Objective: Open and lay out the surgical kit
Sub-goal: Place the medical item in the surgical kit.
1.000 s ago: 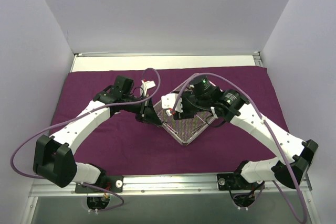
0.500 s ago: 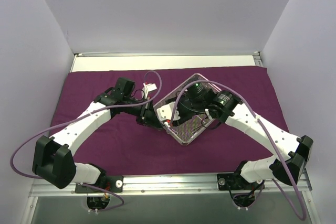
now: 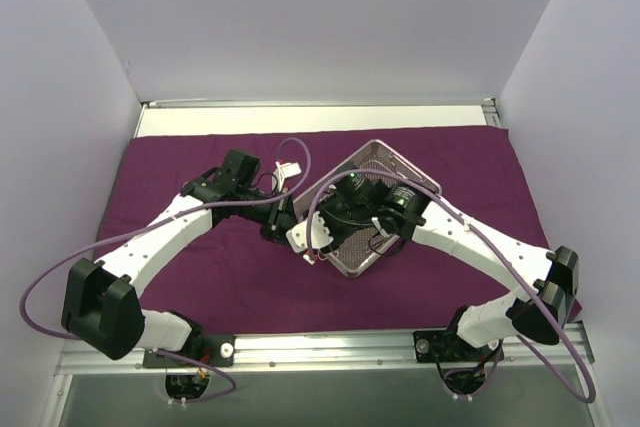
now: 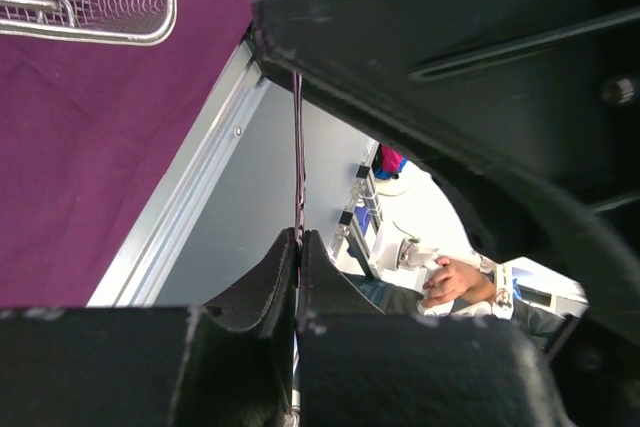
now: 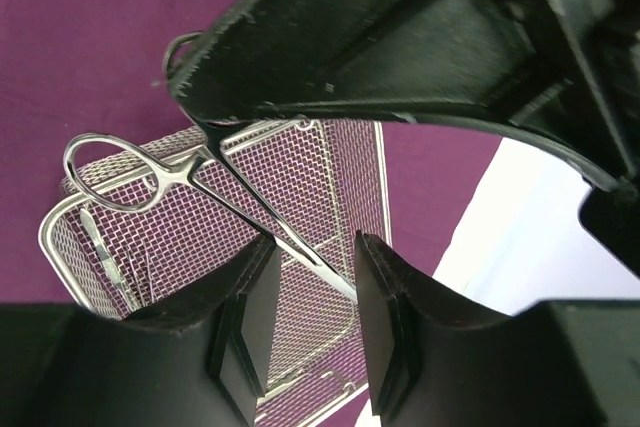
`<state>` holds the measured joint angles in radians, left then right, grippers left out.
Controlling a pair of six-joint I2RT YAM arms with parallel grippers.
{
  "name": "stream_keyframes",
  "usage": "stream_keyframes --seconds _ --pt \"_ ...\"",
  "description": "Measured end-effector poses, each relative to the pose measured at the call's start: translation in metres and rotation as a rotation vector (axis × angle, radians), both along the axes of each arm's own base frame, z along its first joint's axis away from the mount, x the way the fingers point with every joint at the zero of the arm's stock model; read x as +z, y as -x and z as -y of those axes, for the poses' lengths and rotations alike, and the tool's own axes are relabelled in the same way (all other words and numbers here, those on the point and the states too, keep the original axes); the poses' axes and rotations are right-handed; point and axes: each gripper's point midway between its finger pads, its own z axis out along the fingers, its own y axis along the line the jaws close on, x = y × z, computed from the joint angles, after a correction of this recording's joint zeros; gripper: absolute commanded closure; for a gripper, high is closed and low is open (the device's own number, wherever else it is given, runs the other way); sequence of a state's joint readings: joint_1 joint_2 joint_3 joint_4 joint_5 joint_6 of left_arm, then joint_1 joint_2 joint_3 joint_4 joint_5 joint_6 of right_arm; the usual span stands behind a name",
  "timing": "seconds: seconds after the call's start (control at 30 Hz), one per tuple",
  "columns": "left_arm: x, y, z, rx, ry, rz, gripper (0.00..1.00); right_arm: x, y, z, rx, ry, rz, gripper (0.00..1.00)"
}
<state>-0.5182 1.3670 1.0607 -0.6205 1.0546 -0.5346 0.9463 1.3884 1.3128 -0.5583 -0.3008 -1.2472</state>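
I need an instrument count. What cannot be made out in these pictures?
- Top view: the right arm covers most of the wire-mesh tray; instruments uncountable.
- Right wrist view: whether the right hand touches the scissor-like instrument is unclear.
- Left wrist view: top edge crops the tray; anything in the shut left hand is hidden.

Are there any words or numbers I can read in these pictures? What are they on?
None can be read in any view.
The small white tag near the wrist of the left arm: too small to read.
The wire-mesh tray, metal instrument and purple cloth: no markings show.
The background clutter in the left wrist view: blurred, nothing legible.
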Motion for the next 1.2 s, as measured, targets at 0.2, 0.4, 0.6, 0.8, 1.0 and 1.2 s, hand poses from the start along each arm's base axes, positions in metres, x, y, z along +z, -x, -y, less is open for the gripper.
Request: stream_keyframes --seconds 0.2,0.4,0.6,0.8,1.0,1.2 --pt "-0.001 0.003 -0.002 -0.007 -0.007 -0.007 0.98 -0.014 0.006 0.005 0.029 0.058 0.007 0.98" --pt "-0.009 -0.002 -0.006 0.016 -0.041 0.011 0.74 -0.033 0.017 0.012 0.04 0.106 -0.017 1.0" --pt "-0.007 -0.004 -0.009 0.027 -0.042 0.021 0.37 -0.026 0.005 0.013 -0.053 0.066 0.004 1.0" --pt "0.006 -0.025 -0.024 0.148 -0.033 0.08 0.32 -0.023 0.013 0.024 -0.142 0.015 -0.041 1.0" --pt "0.022 -0.04 -0.033 0.266 -0.014 0.18 0.3 -0.021 0.02 0.027 -0.304 -0.061 -0.157 1.0" --pt "0.036 -0.049 -0.036 0.357 0.005 0.269 0.3 -0.018 0.014 0.014 -0.551 -0.133 -0.31 1.0"
